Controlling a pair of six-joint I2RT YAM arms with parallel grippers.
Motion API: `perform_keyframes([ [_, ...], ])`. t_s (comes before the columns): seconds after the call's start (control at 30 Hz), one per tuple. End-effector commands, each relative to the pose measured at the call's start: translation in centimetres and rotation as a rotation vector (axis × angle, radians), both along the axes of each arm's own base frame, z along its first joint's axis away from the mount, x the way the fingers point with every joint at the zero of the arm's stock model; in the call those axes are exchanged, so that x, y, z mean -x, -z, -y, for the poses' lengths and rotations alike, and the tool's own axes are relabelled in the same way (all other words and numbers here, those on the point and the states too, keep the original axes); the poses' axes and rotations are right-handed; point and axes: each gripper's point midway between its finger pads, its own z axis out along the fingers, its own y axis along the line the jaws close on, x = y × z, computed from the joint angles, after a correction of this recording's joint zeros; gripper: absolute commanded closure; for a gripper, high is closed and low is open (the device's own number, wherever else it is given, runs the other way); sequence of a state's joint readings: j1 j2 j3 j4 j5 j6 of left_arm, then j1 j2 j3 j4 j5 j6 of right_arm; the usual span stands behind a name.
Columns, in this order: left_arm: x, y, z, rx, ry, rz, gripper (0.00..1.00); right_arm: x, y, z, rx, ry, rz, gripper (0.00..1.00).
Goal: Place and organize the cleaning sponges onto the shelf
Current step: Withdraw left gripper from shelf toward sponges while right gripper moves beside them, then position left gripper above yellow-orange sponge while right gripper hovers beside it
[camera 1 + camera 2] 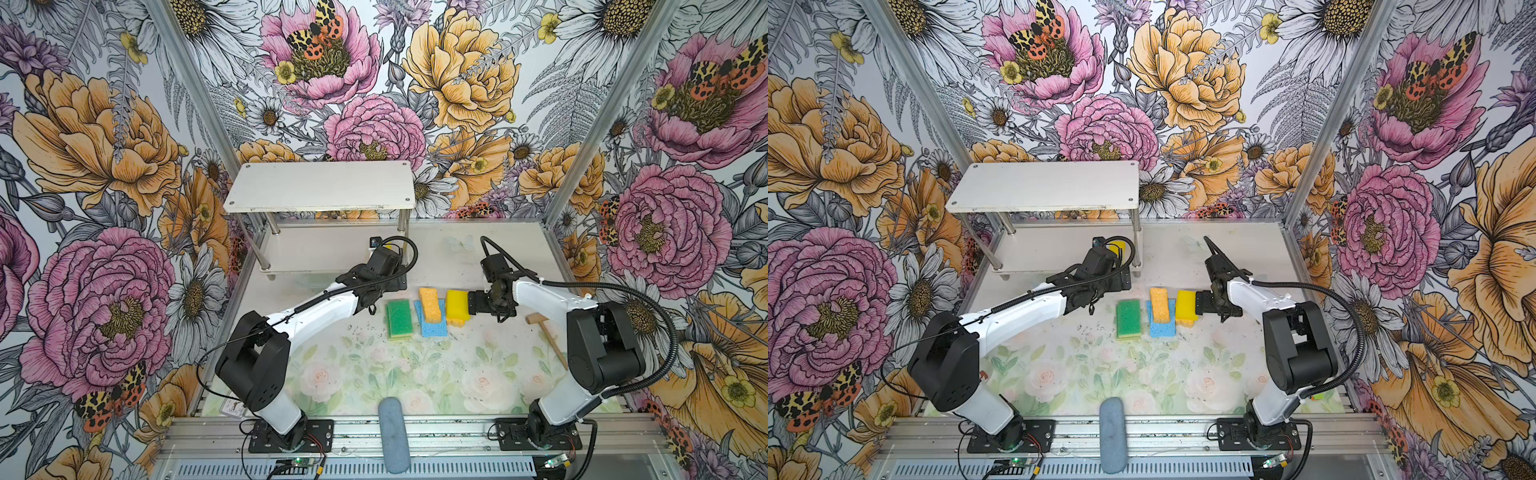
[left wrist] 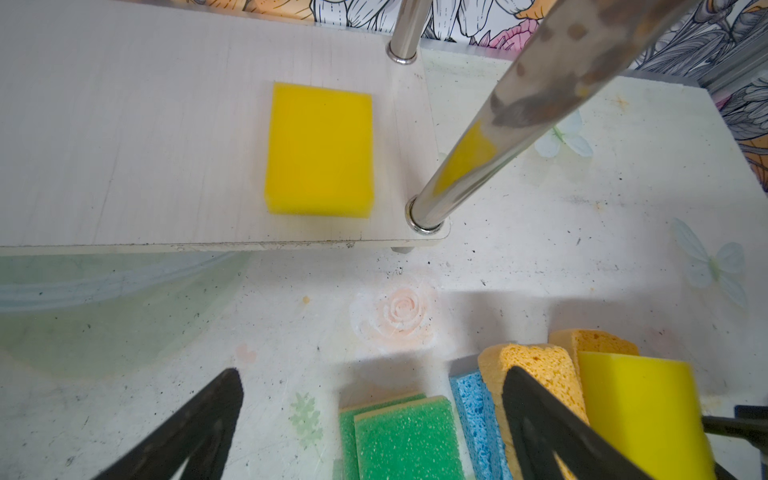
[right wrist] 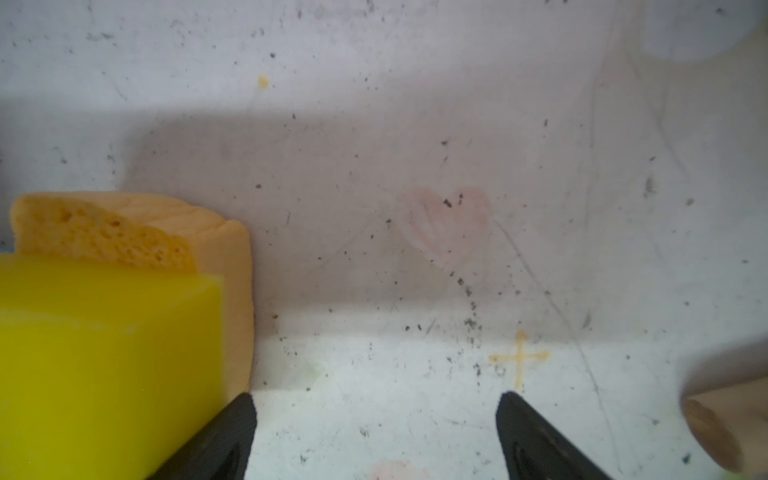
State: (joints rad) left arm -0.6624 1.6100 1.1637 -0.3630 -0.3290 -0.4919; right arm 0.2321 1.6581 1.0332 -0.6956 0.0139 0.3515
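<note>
Farthest from the shelf (image 1: 320, 187), at the table's (image 1: 374, 374) front edge, we are seeing a grey-blue cylinder (image 1: 394, 434) lying on its side. Somewhat nearer the shelf and well off to its right, a wooden mallet (image 1: 536, 320) is lying flat on the table.

Nearer again, the loose sponges are sitting in a row that is starting in front of the shelf's right front post (image 1: 402, 226) and running out past the shelf's right end. Straight in front of that post we are finding a green sponge (image 1: 399, 318) lying on a lower green sponge (image 2: 345, 440). Next out from the shelf's end, a blue sponge (image 1: 434, 328) is lying flat with an orange sponge (image 1: 430, 305) resting on top of it. Furthest out, a yellow sponge (image 1: 457, 305) is sitting on a lower orange sponge (image 2: 594, 343).

The right gripper (image 3: 376, 399) is hanging at that far end of the row. We are seeing its jaws standing apart with only bare table between them. The yellow sponge is sitting just outside one finger (image 3: 224, 440), and we cannot tell whether the two are touching.

The left gripper (image 2: 372, 374) is hovering over the table between the row and the shelf's front edge, its jaws spread wide and holding nothing.

On the shelf itself, a second yellow sponge (image 2: 320, 149) is lying flat on the lower board, close to the right front post.
</note>
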Motion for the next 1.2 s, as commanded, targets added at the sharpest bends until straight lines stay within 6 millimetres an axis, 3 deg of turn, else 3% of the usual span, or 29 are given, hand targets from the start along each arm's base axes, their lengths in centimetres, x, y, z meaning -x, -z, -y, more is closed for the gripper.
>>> perform_keyframes([
  [0.0,0.0,-0.6,-0.7,0.015,-0.022,0.013,0.01,-1.7,-0.6,-1.3,-0.026,-0.018,0.043,0.08],
  [0.87,1.1,-1.1,-1.9,0.046,-0.057,0.021,0.01,-3.2,-1.1,-8.8,-0.073,-0.192,0.067,0.1],
  [1.17,1.8,-1.5,-2.2,0.085,-0.082,0.022,0.01,-2.9,-0.6,-9.3,-0.052,-0.214,0.06,0.1],
])
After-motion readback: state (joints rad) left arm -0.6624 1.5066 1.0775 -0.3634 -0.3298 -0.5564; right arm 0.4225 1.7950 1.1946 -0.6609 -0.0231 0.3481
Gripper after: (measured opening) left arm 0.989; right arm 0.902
